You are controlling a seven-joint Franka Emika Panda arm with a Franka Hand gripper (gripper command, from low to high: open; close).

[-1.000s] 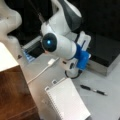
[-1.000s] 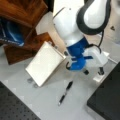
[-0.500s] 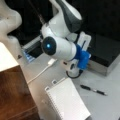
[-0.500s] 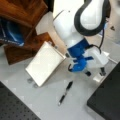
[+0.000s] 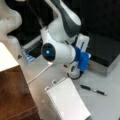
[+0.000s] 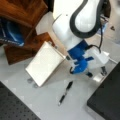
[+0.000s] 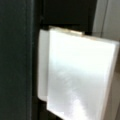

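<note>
The desk (image 5: 110, 105) was a pale grey surface, backed by darkness in a front view and bordered by a black perforated mat (image 6: 12, 107) at a front view's bottom left. The hand (image 5: 75, 72), blue and white, sat low over the desk, just above its top, in both front views; it was open, and nothing was seen held in it. Nearest to it lay a black pen (image 5: 93, 90), flat on the desk just beside the hand, toward a front view's lower right, apart from it (image 6: 65, 92). A white spiral notebook (image 5: 67, 102) lay closed on the desk close by the pen, one edge near a wooden block (image 5: 15, 92).

A black slab (image 5: 105, 52) ran along the far side behind the hand, and in a front view its dark corner (image 6: 107, 102) closed off the lower right. Open desk remained between the pen and the notebook and below the pen. A white cable (image 5: 40, 73) trailed across the desk toward a front view's left.

The wrist view showed only a bright white plate (image 7: 80, 75) against a dark surface.

Compared with a second before, the pen and notebook stood where they had been; the arm had shifted slightly.
</note>
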